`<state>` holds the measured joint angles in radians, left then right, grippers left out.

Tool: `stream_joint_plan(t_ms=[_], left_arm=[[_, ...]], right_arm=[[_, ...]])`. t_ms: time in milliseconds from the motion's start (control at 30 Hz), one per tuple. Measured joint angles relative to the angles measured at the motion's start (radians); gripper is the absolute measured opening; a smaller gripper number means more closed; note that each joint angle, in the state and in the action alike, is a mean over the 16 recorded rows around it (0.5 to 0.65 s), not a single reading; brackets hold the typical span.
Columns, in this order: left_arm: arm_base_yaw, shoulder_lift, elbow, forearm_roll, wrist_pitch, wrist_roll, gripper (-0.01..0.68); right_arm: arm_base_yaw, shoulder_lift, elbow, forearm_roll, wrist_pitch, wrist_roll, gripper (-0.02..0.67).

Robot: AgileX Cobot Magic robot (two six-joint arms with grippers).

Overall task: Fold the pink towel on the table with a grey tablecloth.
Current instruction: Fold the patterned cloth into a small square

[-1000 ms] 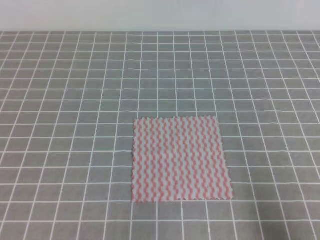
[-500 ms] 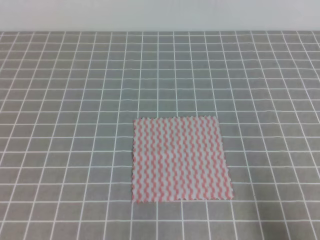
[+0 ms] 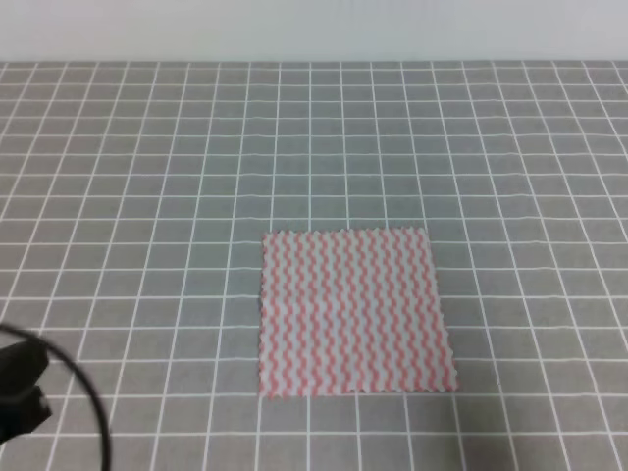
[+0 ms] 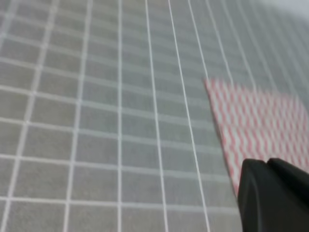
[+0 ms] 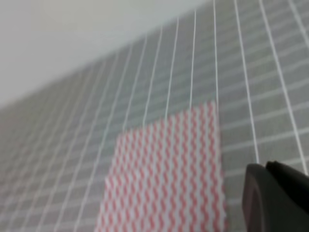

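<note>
Grey gridded table with a grey tablecloth (image 3: 147, 177) fills the view. The pink towel (image 3: 353, 312) lies flat, unfolded, near the front centre. The left gripper (image 3: 22, 385) sits at the front-left edge, well apart from it; its grip is unclear. The right gripper's (image 5: 277, 198) grip is also unclear.

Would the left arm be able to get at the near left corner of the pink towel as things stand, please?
Probably yes. The left arm is at the view's lower left edge, and only bare grey tablecloth lies between it and the pink towel, which is spread flat with its corners exposed. Actual reach cannot be confirmed.
</note>
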<state>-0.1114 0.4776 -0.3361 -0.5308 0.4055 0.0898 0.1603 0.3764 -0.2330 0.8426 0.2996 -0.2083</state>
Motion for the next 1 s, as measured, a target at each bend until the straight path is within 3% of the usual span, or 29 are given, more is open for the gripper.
stream_joint_plan(t_ms=[400,700,867,1000], left_arm=[[-0.031,0.308,-0.145,-0.347,0.1,0.471,-0.004],[-0.218,0.546,-0.188,-0.613,0.018,0.776,-0.003],[-0.329,0.665,-0.236,-0.676,-0.039,0.861,-0.002],[-0.377,0.741,-0.278,-0.703,-0.062,0.905,-0.002]], right_arm=[[0.003,0.345,-0.168,-0.039,0.248,-0.051,-0.016],[0.129,0.581,-0.279,0.017,0.28,-0.125,-0.016],[0.234,0.707,-0.342,-0.029,0.244,-0.09,-0.016],[0.301,0.803,-0.391,-0.106,0.218,-0.032,-0.017]])
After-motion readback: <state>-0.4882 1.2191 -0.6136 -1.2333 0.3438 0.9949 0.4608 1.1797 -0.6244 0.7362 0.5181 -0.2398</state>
